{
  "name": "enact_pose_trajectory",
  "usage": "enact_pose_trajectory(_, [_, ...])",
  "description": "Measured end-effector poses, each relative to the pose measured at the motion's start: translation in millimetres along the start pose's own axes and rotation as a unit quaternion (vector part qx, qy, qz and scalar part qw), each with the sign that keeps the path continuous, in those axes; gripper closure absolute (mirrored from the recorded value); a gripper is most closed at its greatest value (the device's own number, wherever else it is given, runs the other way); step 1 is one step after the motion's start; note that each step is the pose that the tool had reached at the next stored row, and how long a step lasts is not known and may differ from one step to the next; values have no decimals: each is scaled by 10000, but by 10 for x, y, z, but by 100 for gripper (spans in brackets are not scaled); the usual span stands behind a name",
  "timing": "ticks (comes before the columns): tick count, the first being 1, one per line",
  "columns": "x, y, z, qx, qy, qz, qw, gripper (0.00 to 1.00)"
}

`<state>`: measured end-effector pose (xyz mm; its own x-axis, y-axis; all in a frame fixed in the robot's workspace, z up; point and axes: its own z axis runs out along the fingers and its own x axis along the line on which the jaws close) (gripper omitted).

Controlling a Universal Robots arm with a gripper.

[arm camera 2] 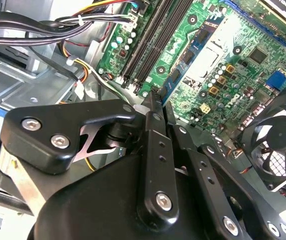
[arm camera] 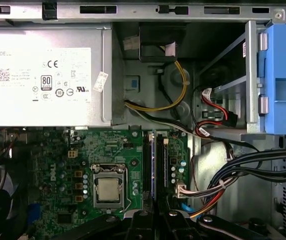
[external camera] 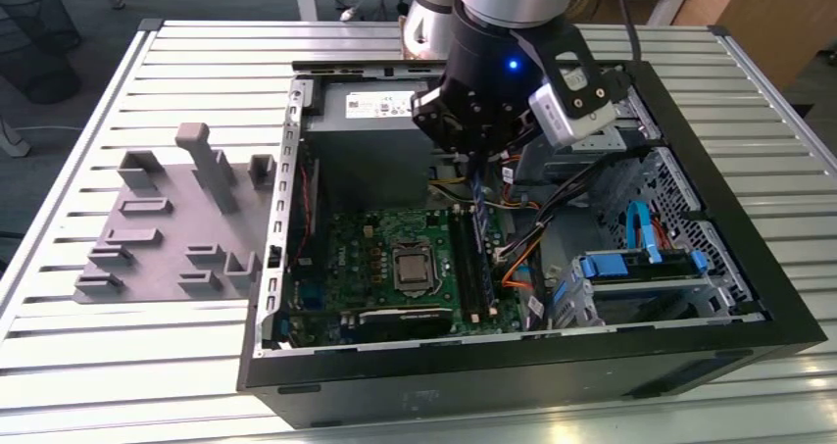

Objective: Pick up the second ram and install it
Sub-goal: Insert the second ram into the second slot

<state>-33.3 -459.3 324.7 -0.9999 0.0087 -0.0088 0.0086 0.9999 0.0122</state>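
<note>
My gripper (external camera: 479, 165) hangs inside the open computer case (external camera: 732, 219), above the far end of the long black memory slots (external camera: 473, 263). It is shut on the second ram (external camera: 481, 204), a thin stick seen edge-on in the first wrist view (arm camera: 155, 165), lined up along the slots (arm camera: 147, 170) and just above them. In the second wrist view the black fingers (arm camera 2: 153, 130) are pressed together, with the slots (arm camera 2: 155, 37) beyond their tips. One of the stick's flat faces shows there.
A grey holder tray (external camera: 171, 228) lies on the slatted table at the exterior view's left. The case holds the power supply (arm camera: 42, 75), processor socket (arm camera: 106, 190), cable bundles (arm camera: 233, 175), a blue drive cage (external camera: 641, 268) and a fan (arm camera 2: 278, 145).
</note>
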Motion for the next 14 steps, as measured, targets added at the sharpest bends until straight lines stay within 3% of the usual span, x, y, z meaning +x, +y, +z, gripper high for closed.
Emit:
enact_pose_trajectory(6, [0,-14,18,3,30,-23,10000,86])
enact_pose_trajectory(14, [-7,-22,55,3,38,-22,10000,86])
